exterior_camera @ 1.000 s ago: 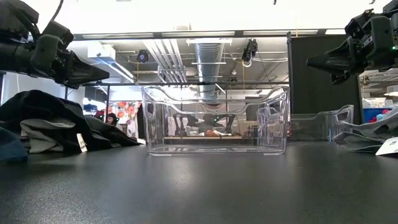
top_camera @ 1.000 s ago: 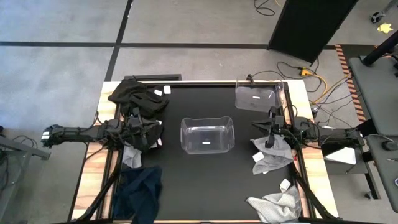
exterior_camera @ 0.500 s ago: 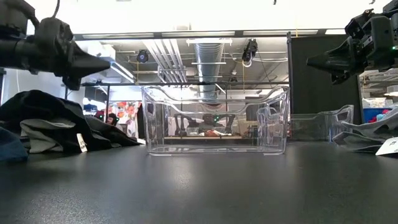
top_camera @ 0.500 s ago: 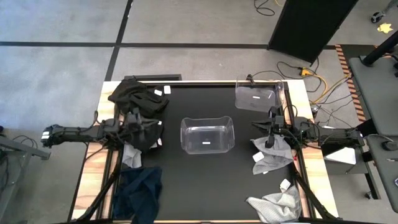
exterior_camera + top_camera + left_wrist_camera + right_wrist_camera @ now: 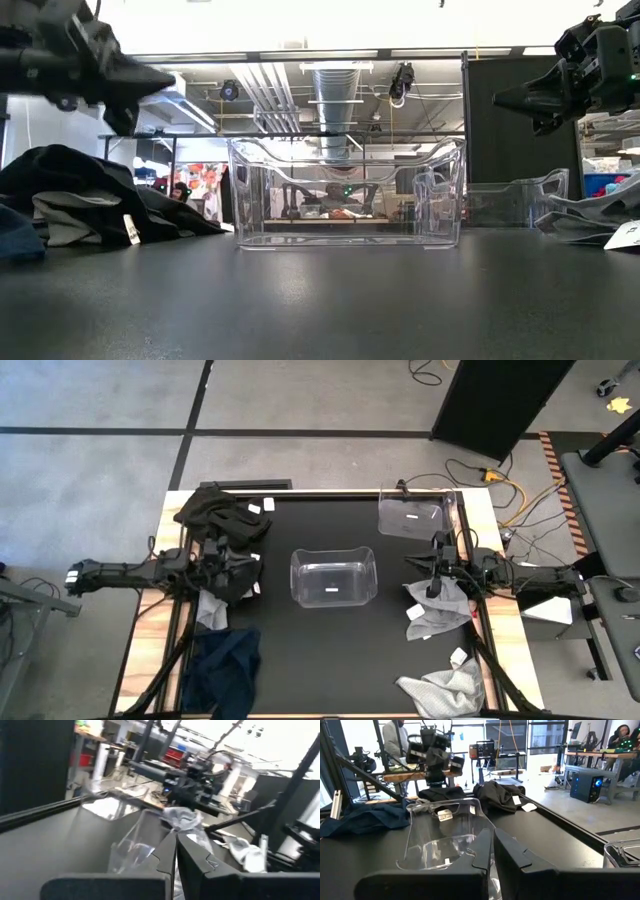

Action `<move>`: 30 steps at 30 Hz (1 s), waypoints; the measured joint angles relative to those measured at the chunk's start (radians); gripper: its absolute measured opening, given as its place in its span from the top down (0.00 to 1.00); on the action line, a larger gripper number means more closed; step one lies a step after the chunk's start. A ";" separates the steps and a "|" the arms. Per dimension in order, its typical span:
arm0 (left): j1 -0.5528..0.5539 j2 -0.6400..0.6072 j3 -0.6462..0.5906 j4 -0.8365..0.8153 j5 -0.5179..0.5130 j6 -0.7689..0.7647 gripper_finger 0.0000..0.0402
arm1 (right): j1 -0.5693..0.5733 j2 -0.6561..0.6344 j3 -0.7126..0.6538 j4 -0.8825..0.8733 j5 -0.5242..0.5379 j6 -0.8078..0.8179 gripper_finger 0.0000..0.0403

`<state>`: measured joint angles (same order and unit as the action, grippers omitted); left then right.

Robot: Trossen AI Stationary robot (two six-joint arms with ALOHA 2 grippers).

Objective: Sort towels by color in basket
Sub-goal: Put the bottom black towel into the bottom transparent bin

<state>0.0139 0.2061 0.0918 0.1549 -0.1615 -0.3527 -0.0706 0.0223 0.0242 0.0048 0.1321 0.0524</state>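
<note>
Two black towels lie on the left side of the bench [image 5: 330, 640]. One is a rumpled heap [image 5: 222, 513] at the far left corner, with a small white tag on its right side. The second black towel [image 5: 232, 573] lies nearer the middle of that edge, directly under the left end effector [image 5: 238, 563].

The left end effector hangs above this second towel, clear of the bench top in the low view. Its two dark fingers stand almost together, with only a thin slit between them in the left wrist view, and hold nothing.

A strip of light grey towel [image 5: 211, 610] shows from under that black cloth on the near side. Just nearer again, one navy blue towel [image 5: 224, 668] spreads over the near left corner.

Two clear plastic bins stand on the bench. The larger bin [image 5: 333, 577] sits at the centre, and no towel lies in it. The smaller clear bin [image 5: 411, 516] stands at the far right, well apart from the first.

The right end effector [image 5: 413, 563] hovers off the bench near the right edge, pointing towards the centre bin. Its fingers are nearly closed in the right wrist view and hold nothing.

Below the right arm lies one folded light grey towel [image 5: 440, 610] with a white tag. A second, crumpled light grey towel [image 5: 446, 688] lies at the near right corner.
</note>
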 joint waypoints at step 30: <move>-0.101 0.477 0.569 -1.228 0.023 -0.546 0.67 | 0.000 0.000 0.000 0.000 0.000 0.000 0.97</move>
<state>-0.0876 0.6835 0.6604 -1.0729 -0.1380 -0.8983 -0.0704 0.0223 0.0242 0.0048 0.1319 0.0523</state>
